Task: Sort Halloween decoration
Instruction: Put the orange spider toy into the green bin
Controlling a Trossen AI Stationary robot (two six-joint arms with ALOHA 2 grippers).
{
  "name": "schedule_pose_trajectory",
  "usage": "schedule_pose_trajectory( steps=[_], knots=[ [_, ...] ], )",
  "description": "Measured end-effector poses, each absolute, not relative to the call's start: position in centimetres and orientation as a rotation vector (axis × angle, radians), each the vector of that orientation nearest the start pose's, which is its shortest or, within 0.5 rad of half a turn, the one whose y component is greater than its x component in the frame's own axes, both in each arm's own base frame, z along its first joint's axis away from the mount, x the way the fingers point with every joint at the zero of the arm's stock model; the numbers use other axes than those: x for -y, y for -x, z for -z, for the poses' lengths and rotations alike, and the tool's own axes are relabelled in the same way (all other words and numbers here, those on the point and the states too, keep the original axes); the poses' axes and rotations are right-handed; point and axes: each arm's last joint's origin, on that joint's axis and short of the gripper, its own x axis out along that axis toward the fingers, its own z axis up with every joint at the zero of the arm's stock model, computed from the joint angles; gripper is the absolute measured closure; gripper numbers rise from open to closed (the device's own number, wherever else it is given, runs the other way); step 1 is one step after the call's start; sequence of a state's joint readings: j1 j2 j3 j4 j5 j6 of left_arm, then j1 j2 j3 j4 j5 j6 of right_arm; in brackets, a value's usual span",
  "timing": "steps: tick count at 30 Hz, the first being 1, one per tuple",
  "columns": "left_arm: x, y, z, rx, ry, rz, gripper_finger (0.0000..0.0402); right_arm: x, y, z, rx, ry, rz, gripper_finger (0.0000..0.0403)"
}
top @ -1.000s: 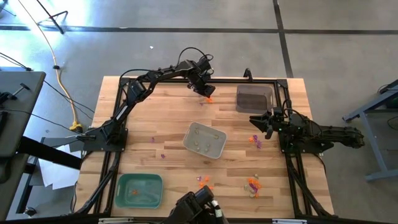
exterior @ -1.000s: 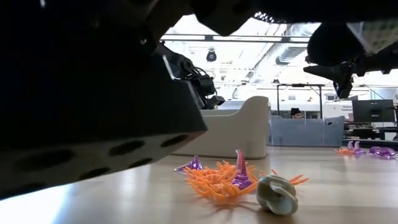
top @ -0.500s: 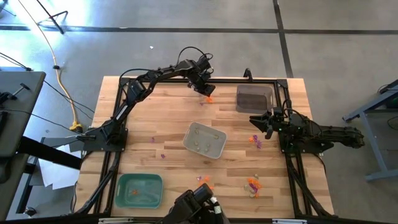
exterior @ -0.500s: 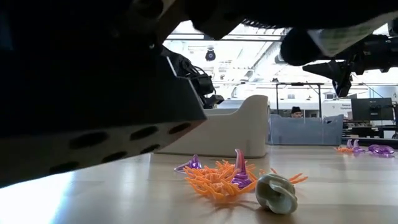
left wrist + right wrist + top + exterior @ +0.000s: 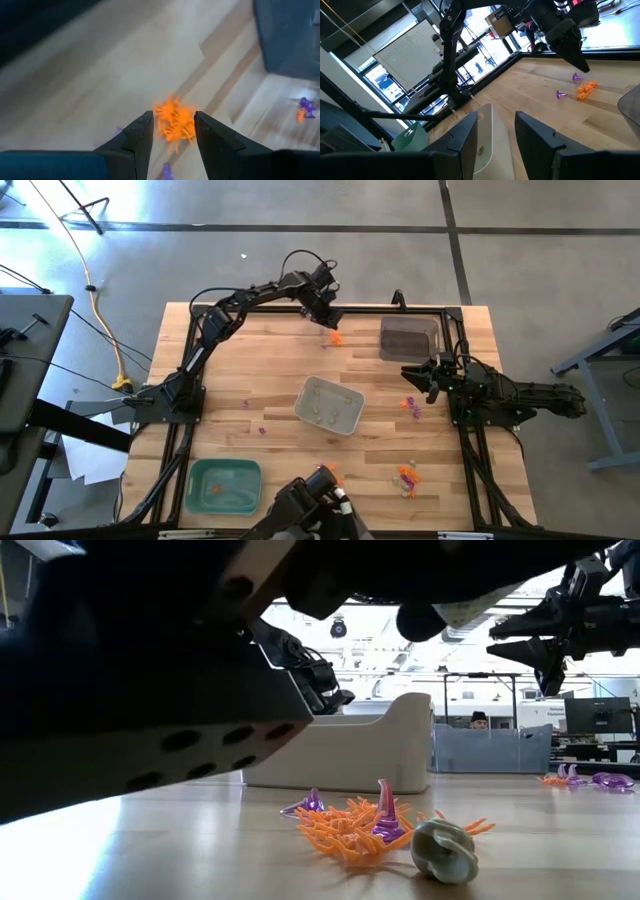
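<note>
Left gripper (image 5: 172,132), jaws parted, empty, was positioned above an orange spiky decoration (image 5: 174,120) at the table's far edge; dark tray (image 5: 409,338) lay right. Right gripper (image 5: 495,130) was held open, idle.

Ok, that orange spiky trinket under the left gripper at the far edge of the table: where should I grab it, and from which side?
Take the orange spiky trinket across its dense middle, coming straight down from above. It lies flat on the table, its thin spikes splay outward and would probably slip or bend, and the left gripper is open and already straddling it. A small purple trinket lies close by, so keep the fingers clear of it.
</note>
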State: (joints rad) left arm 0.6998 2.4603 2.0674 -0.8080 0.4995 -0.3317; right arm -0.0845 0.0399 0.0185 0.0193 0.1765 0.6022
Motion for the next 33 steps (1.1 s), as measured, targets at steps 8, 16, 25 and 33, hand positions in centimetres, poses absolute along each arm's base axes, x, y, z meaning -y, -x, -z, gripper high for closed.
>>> schedule_pose_trajectory(
  steps=[8, 16, 25, 33],
  knots=[
    [-30.8, -39.6, -14.2, -1.055, 0.875, -0.266, 0.027, 1.3, -9.8, -16.9, 0.077, -0.599, 0.254, 0.0277],
    [-28.4, -40.5, -14.0, -1.143, 0.68, -0.095, 0.027, 1.3, -9.8, -16.9, 0.077, -0.599, 0.254, 0.0277],
    [-27.6, -41.5, -14.1, -1.109, 0.616, -0.056, 0.027, 1.3, -9.8, -16.9, 0.077, -0.599, 0.253, 0.0277],
    [-27.6, -41.5, -14.1, -1.128, 0.643, -0.104, 0.027, 1.3, -9.8, -16.9, 0.077, -0.599, 0.253, 0.0277]
  ],
)
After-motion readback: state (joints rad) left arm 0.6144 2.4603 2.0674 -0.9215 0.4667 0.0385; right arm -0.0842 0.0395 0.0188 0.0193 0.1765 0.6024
